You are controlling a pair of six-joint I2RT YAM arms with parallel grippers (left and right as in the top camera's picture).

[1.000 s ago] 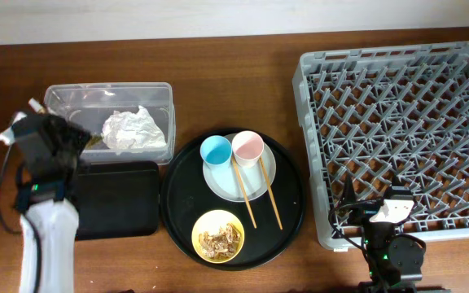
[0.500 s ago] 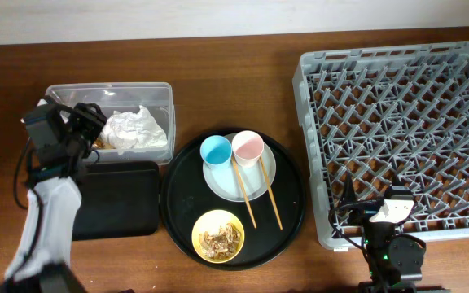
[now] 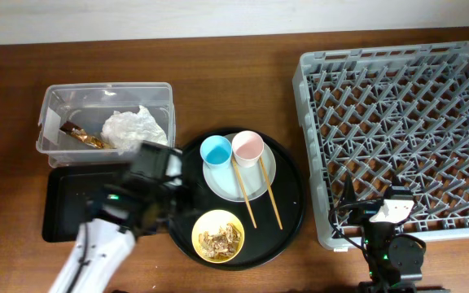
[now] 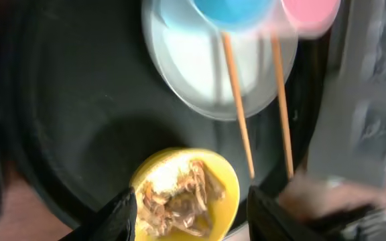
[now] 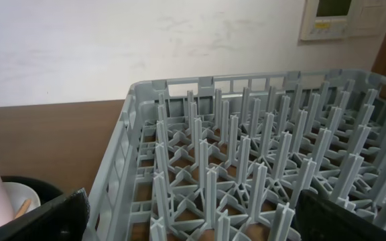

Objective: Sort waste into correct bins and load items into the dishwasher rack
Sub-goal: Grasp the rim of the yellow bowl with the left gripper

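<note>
Chopsticks (image 3: 245,195): the pair lies near-parallel, long axis running far-to-near across the desk (image 3: 234,73), near ends skewed a little to the right. Far ends rest on the white plate (image 3: 222,183) by the cups; near ends are on the floor of the round black tray (image 3: 291,195).

Blue cup (image 3: 216,150) and pink cup (image 3: 247,148) stand upright side by side on the plate's far edge. Yellow bowl (image 3: 200,224) sits at the near side of the round tray, mouth up, with tan food scraps (image 3: 221,238) inside. The left chopstick's near end passes just beside the bowl's right rim.

Clear tub (image 3: 104,96): the napkin (image 3: 135,129) is in its right half and the brown wrapper (image 3: 84,137) to its left. The shallow black tray (image 3: 67,203) lies just in front of the tub. Rack (image 3: 397,122) is on the right, with nothing showing among its pegs.

Change: half a second ago the left arm was over the tub's left end. It has since swung right to the left edge of the round tray. The wrapper, then under the arm, now lies in plain view.

Left tool (image 4: 191,204): fingers apart, nothing between them, above the bowl. The wrist view is motion-blurred.

Right tool (image 5: 193,224): fingers wide apart, at the rack's near left corner. Same place as before.
</note>
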